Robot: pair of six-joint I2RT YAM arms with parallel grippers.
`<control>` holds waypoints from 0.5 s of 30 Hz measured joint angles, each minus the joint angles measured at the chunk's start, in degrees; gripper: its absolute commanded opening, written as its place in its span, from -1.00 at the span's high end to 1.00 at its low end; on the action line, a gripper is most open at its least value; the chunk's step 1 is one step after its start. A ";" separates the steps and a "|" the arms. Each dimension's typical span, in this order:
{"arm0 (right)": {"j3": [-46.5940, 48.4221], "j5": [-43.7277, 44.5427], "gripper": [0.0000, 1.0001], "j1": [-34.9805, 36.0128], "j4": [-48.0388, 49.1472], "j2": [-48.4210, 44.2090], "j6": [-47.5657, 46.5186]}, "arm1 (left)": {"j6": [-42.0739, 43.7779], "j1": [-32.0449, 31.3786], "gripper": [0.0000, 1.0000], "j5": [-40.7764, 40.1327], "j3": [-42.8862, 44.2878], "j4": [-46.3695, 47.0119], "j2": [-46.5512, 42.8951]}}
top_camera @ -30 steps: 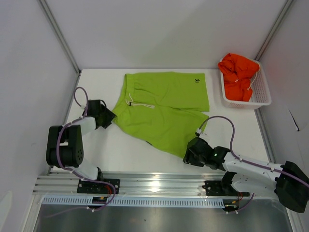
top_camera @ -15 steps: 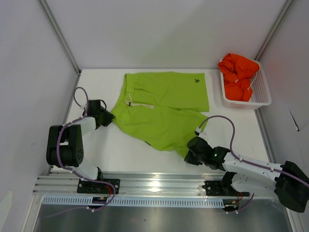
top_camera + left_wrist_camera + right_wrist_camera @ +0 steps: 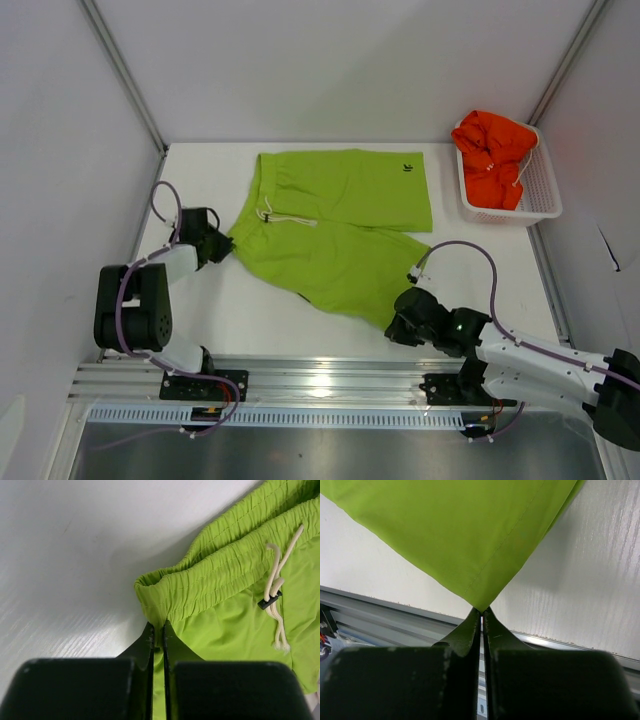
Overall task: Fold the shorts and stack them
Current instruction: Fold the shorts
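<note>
So both tools just snapped shut within the last second: the left tool is now pinching the waistband corner of the lime green shorts, and the right tool is clamped on the pointed hem corner nearest the arms. The shorts lie spread out flat in the middle of the bench and have barely shifted, so my guess is the first fold is about to start. The orange-red shorts sit bunched up in the white basket at the far right, not yet folded.
</note>
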 measured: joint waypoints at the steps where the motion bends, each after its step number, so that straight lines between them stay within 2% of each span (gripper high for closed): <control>1: 0.04 0.00 1.00 0.11 -0.17 -0.04 0.00 | 0.00 0.00 1.00 -0.02 -0.24 -0.22 -0.55; 7: 2.03 0.59 1.00 3.06 -4.33 -0.92 1.07 | 0.37 0.00 1.00 -0.85 -1.46 -3.45 -5.03; 15: 8.52 3.50 1.00 10.71 -14.01 -4.07 4.59 | 0.33 -0.02 1.00 -1.70 -8.83 -10.49 -19.47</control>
